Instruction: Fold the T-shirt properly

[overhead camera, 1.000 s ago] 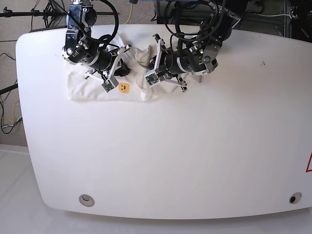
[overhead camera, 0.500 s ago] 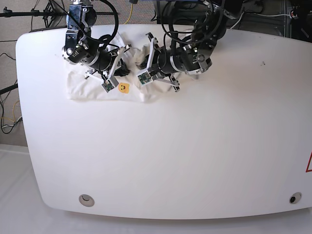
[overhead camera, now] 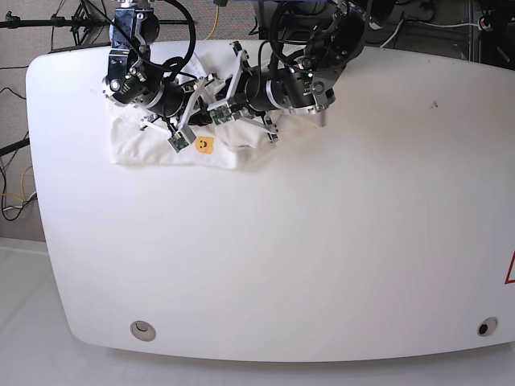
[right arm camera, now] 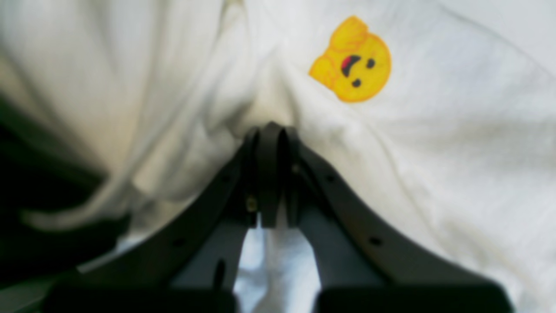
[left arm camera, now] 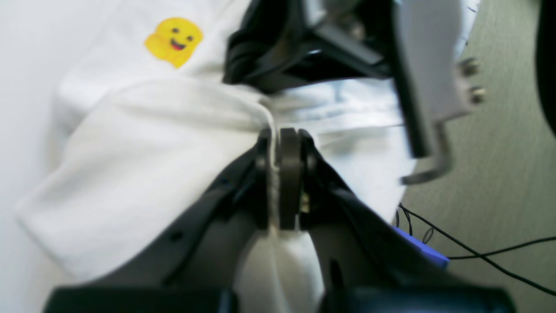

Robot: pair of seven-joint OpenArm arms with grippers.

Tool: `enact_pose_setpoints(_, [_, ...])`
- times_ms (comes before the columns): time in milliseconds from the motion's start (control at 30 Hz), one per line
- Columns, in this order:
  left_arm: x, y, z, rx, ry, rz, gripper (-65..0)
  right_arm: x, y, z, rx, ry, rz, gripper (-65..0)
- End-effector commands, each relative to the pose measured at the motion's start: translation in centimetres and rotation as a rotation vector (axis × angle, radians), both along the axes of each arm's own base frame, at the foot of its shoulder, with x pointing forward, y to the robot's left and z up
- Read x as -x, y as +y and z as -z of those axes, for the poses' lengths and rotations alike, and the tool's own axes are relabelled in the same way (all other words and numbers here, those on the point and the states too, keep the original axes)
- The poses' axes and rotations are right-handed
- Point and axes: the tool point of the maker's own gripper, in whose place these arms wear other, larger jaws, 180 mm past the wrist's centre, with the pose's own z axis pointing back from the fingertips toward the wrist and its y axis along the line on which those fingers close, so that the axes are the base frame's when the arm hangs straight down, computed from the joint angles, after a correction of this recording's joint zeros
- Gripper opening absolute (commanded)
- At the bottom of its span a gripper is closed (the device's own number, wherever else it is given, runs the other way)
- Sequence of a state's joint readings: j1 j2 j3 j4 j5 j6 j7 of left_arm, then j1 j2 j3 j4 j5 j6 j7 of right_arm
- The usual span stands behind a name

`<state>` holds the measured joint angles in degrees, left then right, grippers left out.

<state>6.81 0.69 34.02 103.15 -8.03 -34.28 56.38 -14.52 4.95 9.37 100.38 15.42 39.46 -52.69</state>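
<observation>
Cloth fills both black claws: the left gripper (left arm camera: 278, 182) and right gripper (right arm camera: 271, 174) are clamped on the white cotton T-shirt (overhead camera: 153, 145), bunched at the far-left edge of the rounded white table (overhead camera: 322, 241). The left arm has swung closer to the shirt's small yellow smiley (overhead camera: 204, 144), crowding the right arm.

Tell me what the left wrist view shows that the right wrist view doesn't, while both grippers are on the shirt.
Only the left wrist view shows the floor with black cables, a blue object and the other arm's hardware above the cloth. Only the right wrist view shows the right gripper shut on bunched cloth. Both show the white T-shirt with its yellow smiley, and closed jaws pinching fabric; the left gripper grips a fold edge.
</observation>
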Motion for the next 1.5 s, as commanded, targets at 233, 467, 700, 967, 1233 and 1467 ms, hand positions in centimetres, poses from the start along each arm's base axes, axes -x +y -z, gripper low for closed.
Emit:
enact_pose_setpoints(233, [0.7,-2.1,-1.6,0.064,-0.027,0.047,-64.9,0.4,-0.5,0.3,0.030,0.015,-0.011,-63.0])
enact_pose_setpoints(467, [0.2,-1.9,-1.2,0.028,-0.076,0.050,-64.9,0.4,-0.5,0.3,0.030,0.015,-0.011,-63.0])
enact_pose_setpoints(700, [-0.2,-1.2,-0.9,-0.003,-0.093,0.044,-64.6,0.4,-0.5,0.3,0.030,0.015,-0.011,-63.0])
enact_pose_setpoints(967, [-0.6,-0.9,-1.0,-0.006,-0.103,0.031,-64.4,0.3,-0.5,0.3,0.030,0.013,-0.011,-63.0])
enact_pose_setpoints(1233, [-1.4,-0.4,-1.2,0.001,-0.105,0.005,-64.2,0.4,-0.5,0.3,0.029,0.015,-0.011,-63.0])
enact_pose_setpoints(1467, [-1.5,-1.0,-1.8,0.032,-0.118,0.013,-64.1,0.4,-0.5,0.3,0.029,0.015,-0.011,-63.0])
